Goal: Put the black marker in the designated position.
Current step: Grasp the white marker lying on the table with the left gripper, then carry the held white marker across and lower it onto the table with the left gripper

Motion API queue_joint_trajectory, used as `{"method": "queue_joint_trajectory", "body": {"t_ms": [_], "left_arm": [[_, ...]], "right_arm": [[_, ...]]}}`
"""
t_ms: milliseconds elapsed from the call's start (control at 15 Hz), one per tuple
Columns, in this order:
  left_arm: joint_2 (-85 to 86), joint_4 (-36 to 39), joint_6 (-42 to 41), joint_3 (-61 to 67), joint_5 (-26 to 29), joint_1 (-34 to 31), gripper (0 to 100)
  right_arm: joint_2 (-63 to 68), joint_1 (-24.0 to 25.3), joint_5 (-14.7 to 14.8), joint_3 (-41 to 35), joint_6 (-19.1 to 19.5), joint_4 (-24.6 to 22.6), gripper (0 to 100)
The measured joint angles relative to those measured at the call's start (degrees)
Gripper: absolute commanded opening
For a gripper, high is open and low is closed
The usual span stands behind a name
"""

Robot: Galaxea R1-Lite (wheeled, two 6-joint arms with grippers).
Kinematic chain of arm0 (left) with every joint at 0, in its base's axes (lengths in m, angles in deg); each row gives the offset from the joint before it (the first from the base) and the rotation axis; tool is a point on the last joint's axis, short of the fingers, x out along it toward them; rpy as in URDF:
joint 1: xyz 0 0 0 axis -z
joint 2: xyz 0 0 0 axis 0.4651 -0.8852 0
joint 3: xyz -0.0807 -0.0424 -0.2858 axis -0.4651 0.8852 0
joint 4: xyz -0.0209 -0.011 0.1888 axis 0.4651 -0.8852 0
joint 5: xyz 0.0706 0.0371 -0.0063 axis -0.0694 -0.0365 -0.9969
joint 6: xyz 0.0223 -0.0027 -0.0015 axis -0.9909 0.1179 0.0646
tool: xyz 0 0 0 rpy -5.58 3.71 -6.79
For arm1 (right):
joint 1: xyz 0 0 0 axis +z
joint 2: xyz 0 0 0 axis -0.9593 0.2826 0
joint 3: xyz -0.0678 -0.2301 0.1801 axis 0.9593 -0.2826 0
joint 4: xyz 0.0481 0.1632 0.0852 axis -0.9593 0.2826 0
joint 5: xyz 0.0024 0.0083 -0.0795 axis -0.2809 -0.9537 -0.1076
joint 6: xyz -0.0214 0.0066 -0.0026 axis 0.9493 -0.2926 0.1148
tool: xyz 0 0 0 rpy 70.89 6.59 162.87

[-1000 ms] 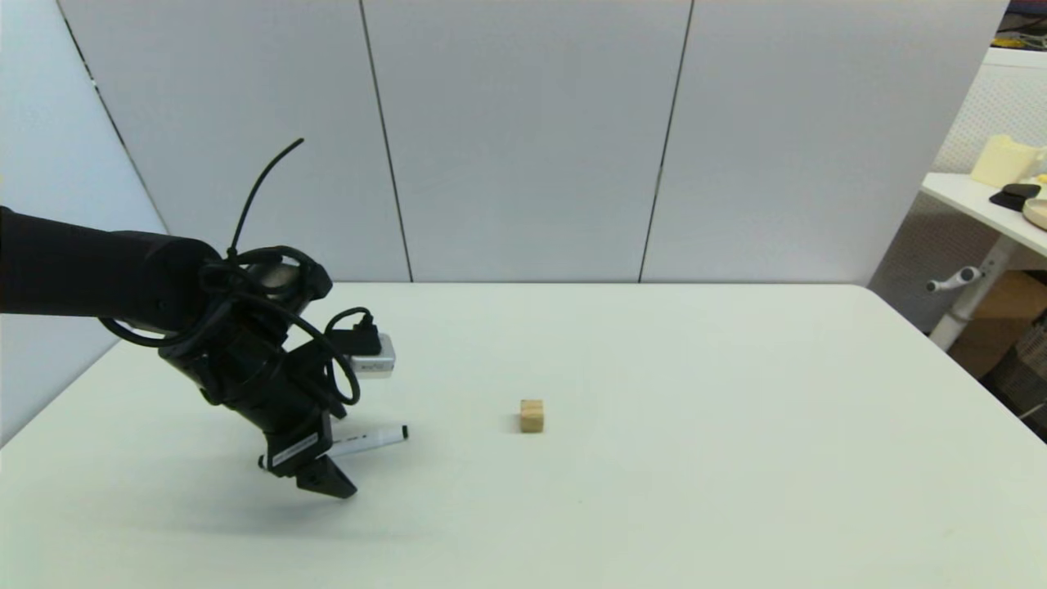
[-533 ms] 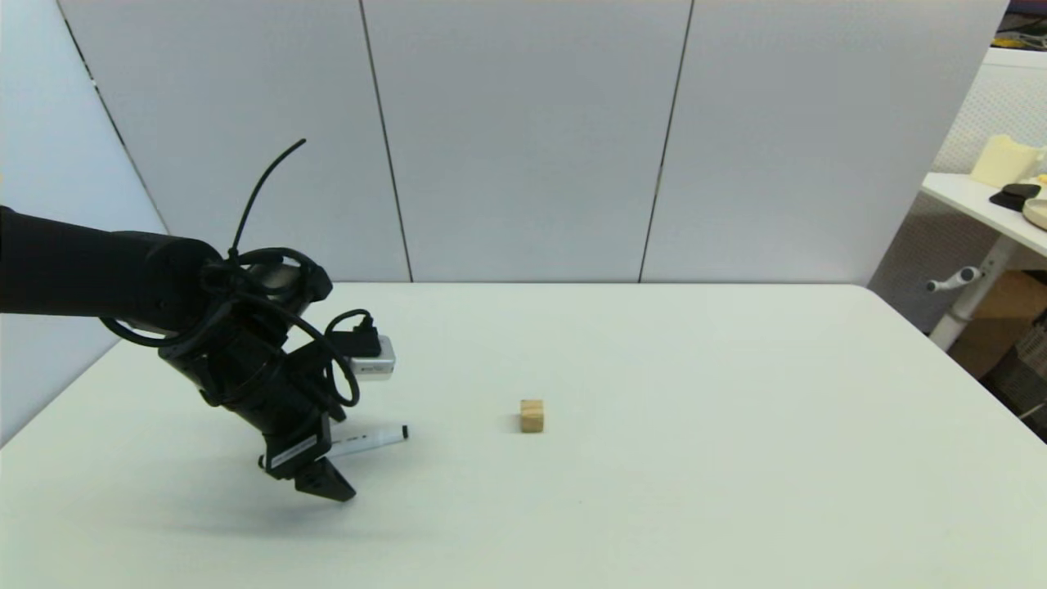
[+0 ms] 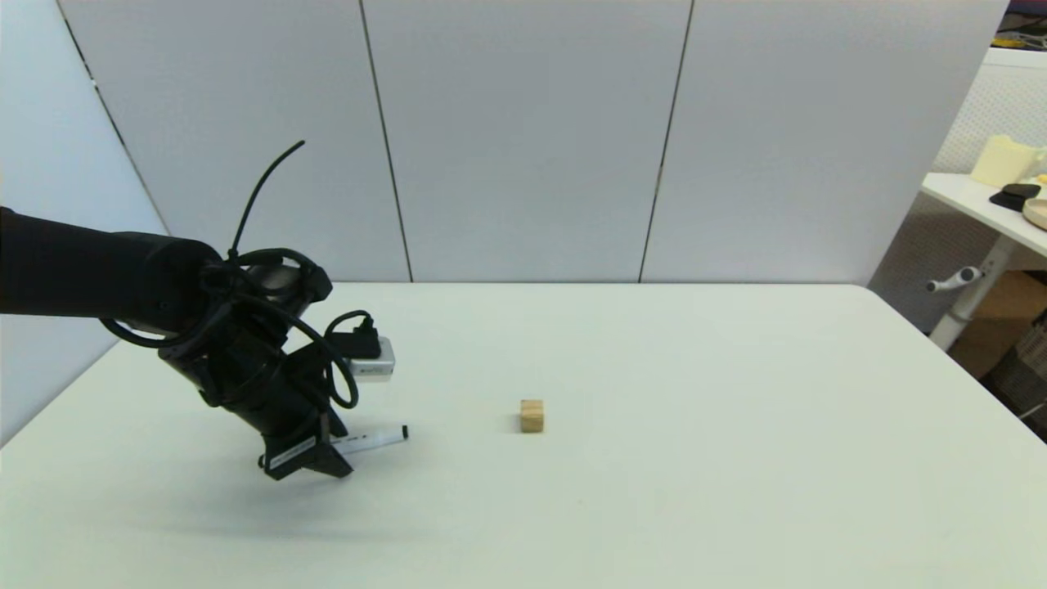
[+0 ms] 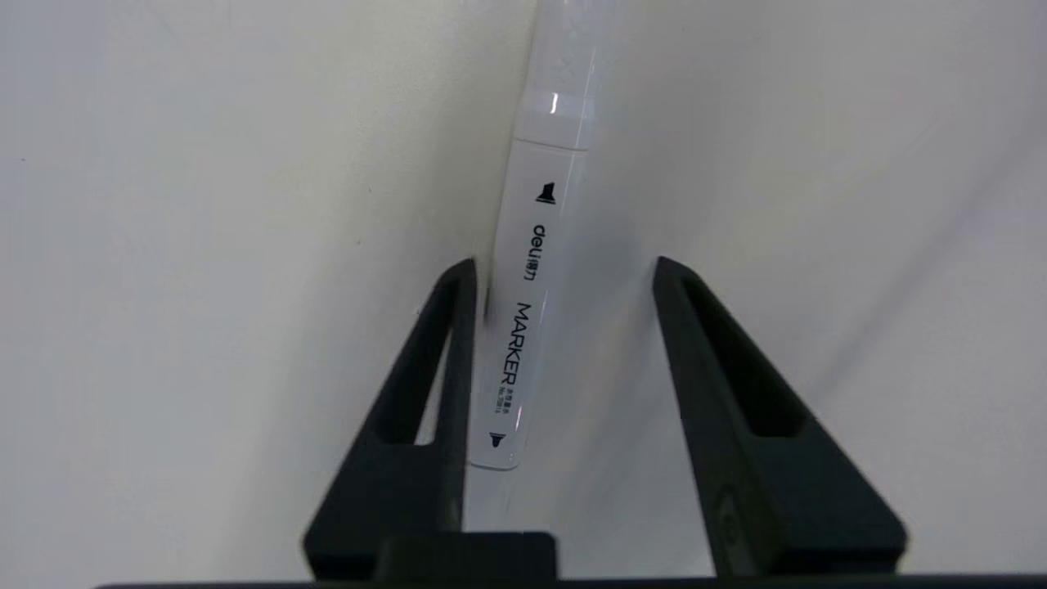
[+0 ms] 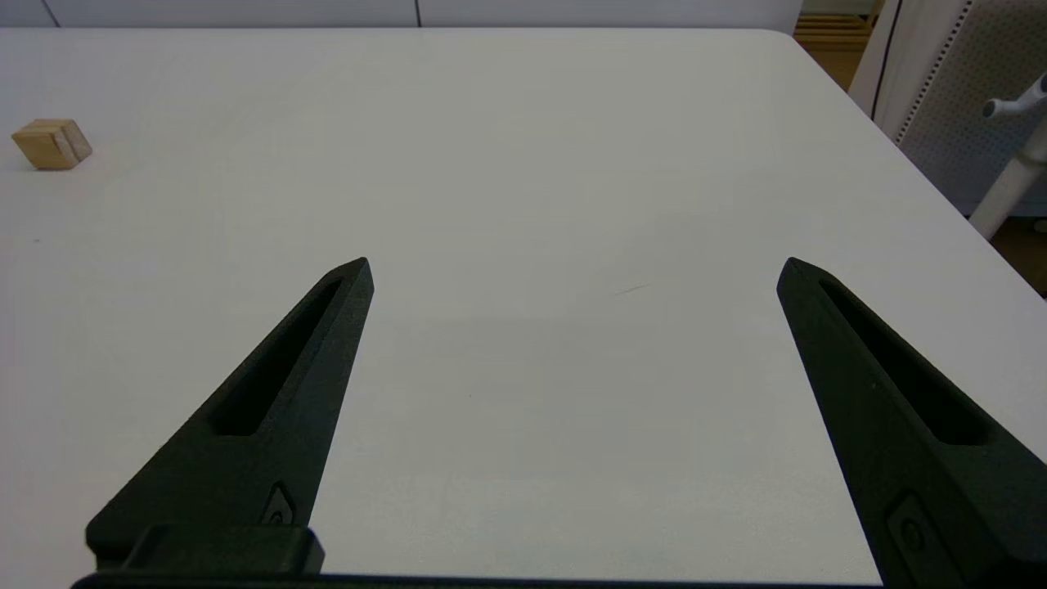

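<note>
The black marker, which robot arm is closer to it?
The left. The left gripper is down at the black marker, its jaws open on either side of the barrel. The right gripper hangs open over bare table, out of the head view.

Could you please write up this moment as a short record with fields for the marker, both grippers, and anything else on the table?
black marker: lying flat on the white table, between the left fingers, against one of them
left gripper: open, down at the table astride the marker
right gripper: open wide, holding nothing, above bare tabletop
wooden cube: on the table, apart from the marker, on its right
marker lifted: not yet
</note>
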Motion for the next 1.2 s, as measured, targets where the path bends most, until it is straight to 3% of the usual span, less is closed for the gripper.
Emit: {"method": "queue_joint_trajectory", "body": {"t_ms": [800, 1000, 1200], "left_arm": [[1.5, 0.2, -1.4, -3.1, -0.2, 0.8, 0], [2.5, -0.2, 4.2, -7.5, -0.2, 4.4, 0], [2.3, -0.1, 16.0, -13.2, -0.2, 11.3, 0]], "right_arm": [[0.0, 0.0, 0.0, 0.0, 0.0, 0.0, 100], [0.0, 0.0, 0.0, 0.0, 0.0, 0.0, 100], [0.0, 0.0, 0.0, 0.0, 0.0, 0.0, 100]]}}
